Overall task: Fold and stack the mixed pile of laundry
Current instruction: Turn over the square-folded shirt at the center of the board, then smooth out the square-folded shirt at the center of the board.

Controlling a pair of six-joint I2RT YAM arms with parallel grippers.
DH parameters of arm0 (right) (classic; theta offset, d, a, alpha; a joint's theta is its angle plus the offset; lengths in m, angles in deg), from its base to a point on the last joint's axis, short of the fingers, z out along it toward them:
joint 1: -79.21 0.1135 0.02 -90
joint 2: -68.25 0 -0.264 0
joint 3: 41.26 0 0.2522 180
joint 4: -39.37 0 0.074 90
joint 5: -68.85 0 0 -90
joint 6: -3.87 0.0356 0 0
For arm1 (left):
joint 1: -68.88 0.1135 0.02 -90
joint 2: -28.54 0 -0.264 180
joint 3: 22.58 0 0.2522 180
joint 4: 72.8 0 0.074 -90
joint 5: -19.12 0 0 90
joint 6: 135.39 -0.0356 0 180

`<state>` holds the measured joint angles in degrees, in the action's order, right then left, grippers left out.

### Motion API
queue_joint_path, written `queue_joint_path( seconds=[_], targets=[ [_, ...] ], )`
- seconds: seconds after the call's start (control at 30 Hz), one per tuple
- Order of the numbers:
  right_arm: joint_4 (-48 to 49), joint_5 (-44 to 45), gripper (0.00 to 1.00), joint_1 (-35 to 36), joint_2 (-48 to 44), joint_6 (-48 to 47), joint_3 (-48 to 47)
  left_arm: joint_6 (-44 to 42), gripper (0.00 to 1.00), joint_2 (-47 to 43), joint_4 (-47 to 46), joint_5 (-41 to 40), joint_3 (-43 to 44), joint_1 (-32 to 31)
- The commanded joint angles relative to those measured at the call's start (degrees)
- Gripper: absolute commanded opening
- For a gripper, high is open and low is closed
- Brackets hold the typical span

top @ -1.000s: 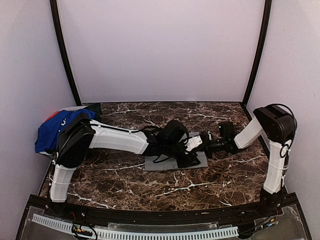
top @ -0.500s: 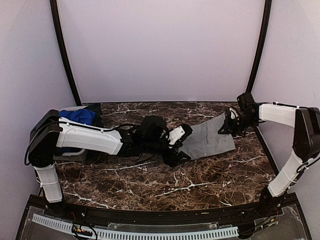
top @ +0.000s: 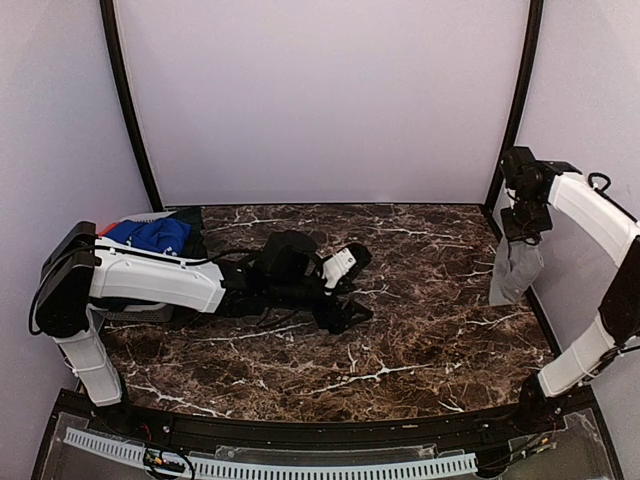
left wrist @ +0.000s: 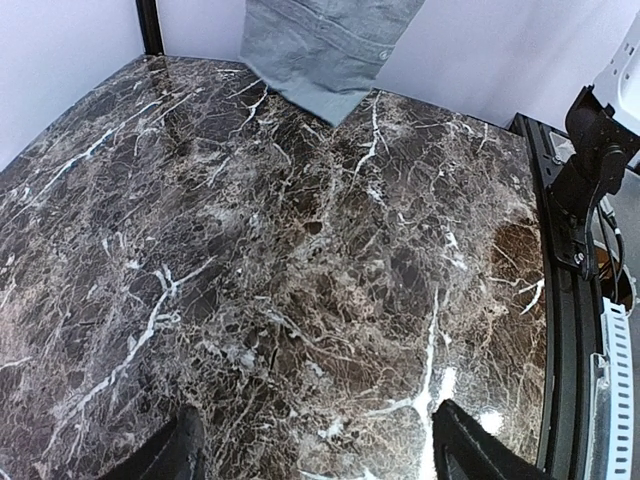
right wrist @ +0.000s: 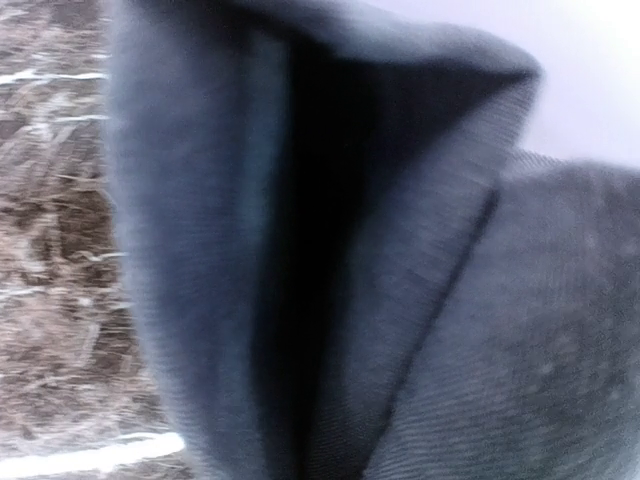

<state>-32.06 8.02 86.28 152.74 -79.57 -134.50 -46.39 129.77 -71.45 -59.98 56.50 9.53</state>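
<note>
The grey shirt hangs in folds off the table at the far right, with my right gripper shut on its top edge. In the right wrist view this grey shirt fills the frame and hides the fingers. My left gripper lies low over the middle of the marble table, open and holding nothing. From the left wrist, both fingertips stand wide apart over bare marble, and the grey shirt dangles far ahead. The rest of the mixed laundry pile sits at the back left: a royal-blue T-shirt, a red-orange garment and dark cloth.
A small grey basket lies under the pile at the left, partly behind my left arm. Black frame posts rise at both back corners. A black rail runs along the table's near edge. White walls close in three sides.
My right arm has swung up and to the far right, lifting the grey shirt off the table. My left gripper has opened, let the shirt go, and drawn back to the left.
</note>
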Motion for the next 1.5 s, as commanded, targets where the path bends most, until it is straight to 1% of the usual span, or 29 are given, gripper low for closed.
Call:
queue_joint_path(
  seconds=[0.0,0.07,0.17,0.27,0.3,0.4,0.5,0.63,0.67,0.73,0.83,0.93,1.0,1.1,1.13,1.2,1.27,1.33,1.4,1.47],
  targets=[
    [-5.26,13.09,0.00,2.35,4.76,-2.64,-4.84,-0.42,0.77,-2.70,-0.10,-0.34,-1.35,0.57],
    [-6.42,14.35,0.00,6.79,9.46,-2.04,-6.91,-0.84,0.77,-2.64,0.40,-0.79,-1.34,0.82],
    [-9.53,13.61,0.00,15.01,18.61,0.47,-13.57,-0.26,0.77,-2.96,1.78,-1.33,-1.42,1.61],
    [-9.63,9.90,0.00,22.44,28.86,1.44,-18.91,1.47,0.77,-5.22,3.01,-1.17,-2.29,2.62],
    [-9.50,8.75,0.00,24.83,34.06,2.08,-20.18,3.03,0.77,-6.03,3.33,-0.89,-3.22,3.49],
    [-10.41,5.51,0.00,31.25,44.76,5.55,-25.34,5.38,0.77,-11.21,3.07,0.06,-5.60,4.80],
    [-9.46,1.54,0.00,36.59,51.01,7.14,-30.06,5.93,0.77,-14.38,6.00,-1.26,-6.28,5.25],
    [-10.21,-0.99,0.00,41.16,54.95,9.79,-34.74,7.29,0.77,-18.49,7.76,-3.03,-7.98,5.68],
    [-10.19,-2.15,0.06,42.06,55.25,10.33,-35.70,8.08,0.77,-19.88,7.77,-3.37,-8.39,5.75],
    [-9.17,-4.63,0.22,43.60,54.97,10.59,-36.77,8.90,0.77,-21.72,7.20,-3.47,-10.66,6.36],
    [-7.76,-8.39,0.43,45.56,53.21,10.17,-38.17,10.07,0.77,-23.76,6.80,-4.36,-12.10,6.92],
    [-4.96,-14.13,0.57,47.40,49.14,8.73,-38.73,11.70,0.78,-25.63,7.14,-4.74,-12.29,7.70],
    [-1.99,-20.25,0.63,47.67,45.71,7.48,-38.54,12.82,0.79,-26.55,7.07,-4.54,-12.01,8.17],
    [5.03,-30.22,0.77,46.90,38.83,5.81,-35.52,13.68,0.79,-27.51,7.15,-4.63,-10.84,8.43],
    [7.54,-33.45,0.80,46.10,36.14,5.40,-33.81,13.75,0.79,-27.72,7.27,-4.60,-10.15,8.46],
    [14.02,-41.59,0.82,43.03,30.06,4.82,-27.97,13.78,0.78,-28.39,6.47,-3.76,-9.72,8.46],
    [19.68,-47.28,0.83,38.18,25.48,5.34,-22.54,14.29,0.78,-28.48,5.61,-3.50,-9.45,8.46],
    [22.92,-51.76,0.82,32.01,22.37,6.10,-17.87,14.36,0.76,-26.78,6.63,-3.40,-8.14,8.46],
    [25.26,-53.80,0.76,25.78,20.51,6.36,-13.82,14.40,0.76,-23.50,7.91,-3.08,-6.28,8.51],
    [26.78,-54.19,0.67,20.33,19.59,6.18,-9.99,15.18,0.76,-19.13,8.24,-1.78,-3.81,8.47]
  ],
)
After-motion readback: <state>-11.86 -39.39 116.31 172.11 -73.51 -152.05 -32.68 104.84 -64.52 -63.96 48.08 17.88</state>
